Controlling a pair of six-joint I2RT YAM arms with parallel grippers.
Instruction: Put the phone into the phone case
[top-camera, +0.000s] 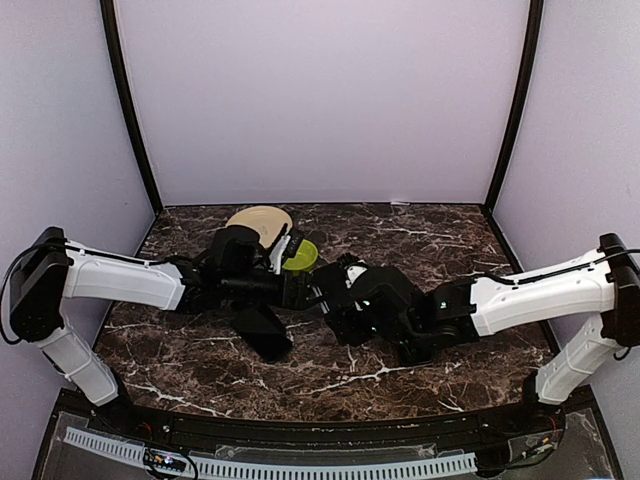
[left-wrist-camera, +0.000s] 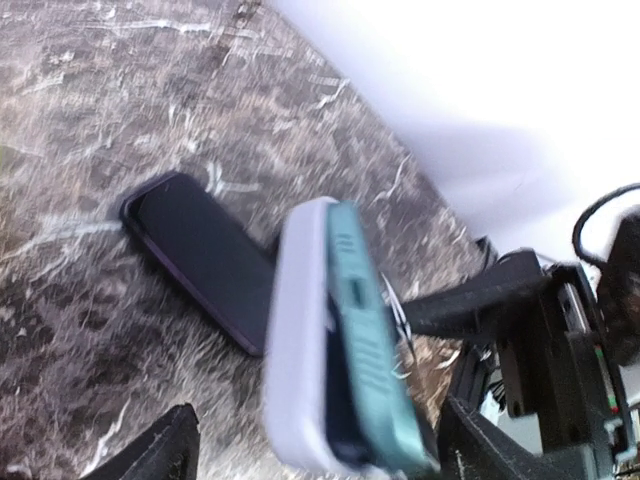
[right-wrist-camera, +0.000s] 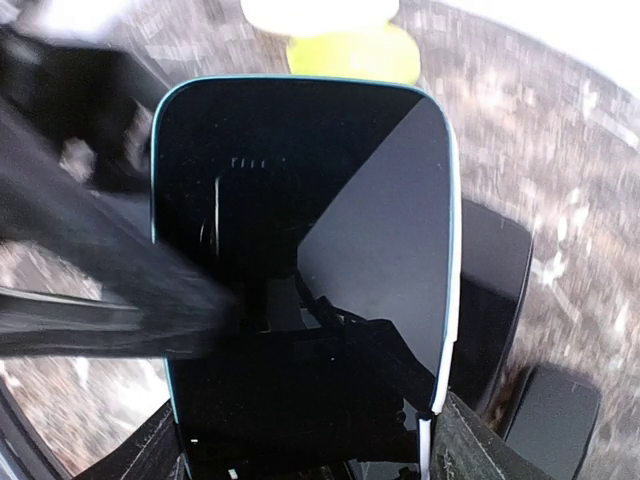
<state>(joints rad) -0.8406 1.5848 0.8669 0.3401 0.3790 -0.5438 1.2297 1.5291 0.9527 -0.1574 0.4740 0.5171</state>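
The phone (right-wrist-camera: 300, 230), a black slab with a teal rim, is held by its sides in my shut right gripper (right-wrist-camera: 305, 450). In the left wrist view it shows edge-on (left-wrist-camera: 365, 340), with the pale lavender phone case (left-wrist-camera: 295, 340) lying against its back. The case also shows as a white strip along the phone's right edge (right-wrist-camera: 452, 300). My left gripper (left-wrist-camera: 315, 450) straddles the pair, with a gap between one finger and the case. The two grippers meet above mid-table, left (top-camera: 300, 285) and right (top-camera: 335, 295). A blurred left finger (right-wrist-camera: 100, 290) crosses the phone's screen.
A bare black phone (left-wrist-camera: 200, 255) lies flat on the marble table just below the grippers (top-camera: 265, 333). One more black phone lies beside it. A yellow-green disc (top-camera: 302, 256) and a beige plate (top-camera: 258, 220) sit behind the grippers.
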